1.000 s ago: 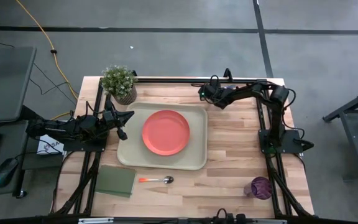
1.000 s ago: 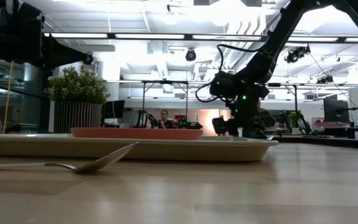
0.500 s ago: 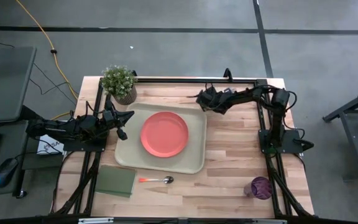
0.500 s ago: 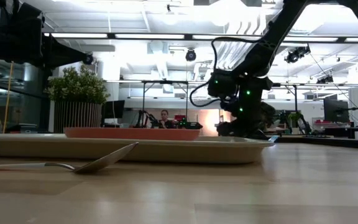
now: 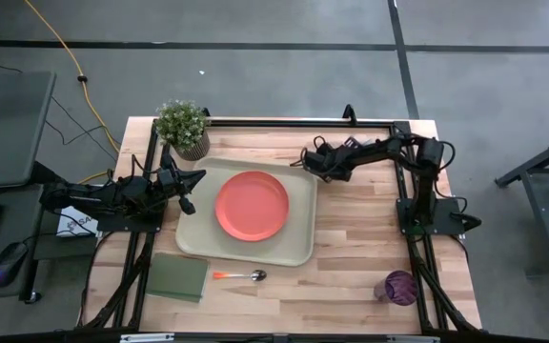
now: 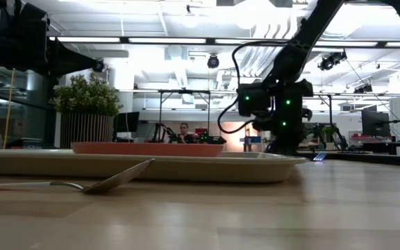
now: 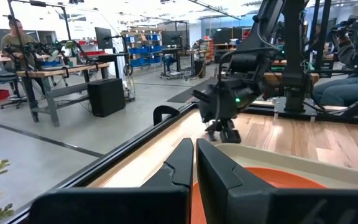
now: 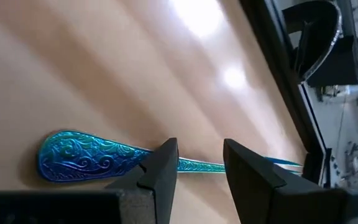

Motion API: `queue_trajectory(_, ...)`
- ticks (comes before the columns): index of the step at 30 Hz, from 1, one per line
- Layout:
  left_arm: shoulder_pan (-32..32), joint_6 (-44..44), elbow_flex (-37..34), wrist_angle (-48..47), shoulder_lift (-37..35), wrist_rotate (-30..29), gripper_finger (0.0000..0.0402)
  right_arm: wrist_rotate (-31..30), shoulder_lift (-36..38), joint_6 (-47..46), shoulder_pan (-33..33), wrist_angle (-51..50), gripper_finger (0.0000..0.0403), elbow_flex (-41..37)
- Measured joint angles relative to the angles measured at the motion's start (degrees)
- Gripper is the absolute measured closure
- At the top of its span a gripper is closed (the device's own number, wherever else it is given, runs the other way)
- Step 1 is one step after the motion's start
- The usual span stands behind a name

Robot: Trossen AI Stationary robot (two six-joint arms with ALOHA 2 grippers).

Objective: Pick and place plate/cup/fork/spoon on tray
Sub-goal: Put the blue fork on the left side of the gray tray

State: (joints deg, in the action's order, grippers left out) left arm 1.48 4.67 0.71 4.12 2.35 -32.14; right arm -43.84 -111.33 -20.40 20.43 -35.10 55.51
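Observation:
The orange plate (image 5: 252, 205) lies on the cream tray (image 5: 294, 250) in the middle of the table. The spoon (image 5: 239, 275) lies on the table just before the tray's near edge. The purple cup (image 5: 400, 287) stands at the near right. The blue-handled fork (image 8: 86, 155) lies flat on the table and shows in the right wrist view. My right gripper (image 5: 310, 163) is low by the tray's far right corner. It is open, with the fork running crosswise beneath both fingers. My left gripper (image 5: 192, 191) is shut at the tray's left edge.
A potted plant (image 5: 183, 127) stands at the far left corner, close to the tray. A dark green pad (image 5: 177, 277) lies at the near left, beside the spoon. Black frame rails (image 5: 284, 122) run along the far edge and both sides. Bare wood lies between tray and cup.
My right gripper has gone toward the table's near edge, to the spot by the tray's far right corner. The tray with the plate has slid a little toward the table's left edge.

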Motion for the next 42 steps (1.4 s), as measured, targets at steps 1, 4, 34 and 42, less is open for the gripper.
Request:
queue_trajectory(1, 0.00, 0.00, 0.00, 0.00, 0.01, 0.00, 0.0398, 0.09, 0.22, 0.12, -0.62, -1.03, 0.0275, -0.08)
queue_trajectory(4, 0.00, 0.00, 0.00, 0.00, 0.00, 0.01, 0.0398, 0.83, 1.82, 0.37, -2.57, -4.10, 0.0275, -0.27)
queue_trajectory(34, 0.00, -0.15, 0.00, -0.01, 0.00, 0.01, 0.0398, 24.36, 14.82, -4.24, -24.74, -16.40, 0.0274, -0.28)
queue_trajectory(42, 0.00, -0.15, 0.00, -0.01, 0.01, 0.13, 0.0398, 15.78, 21.80, -23.52, -27.95, -18.40, 0.0274, -0.48)
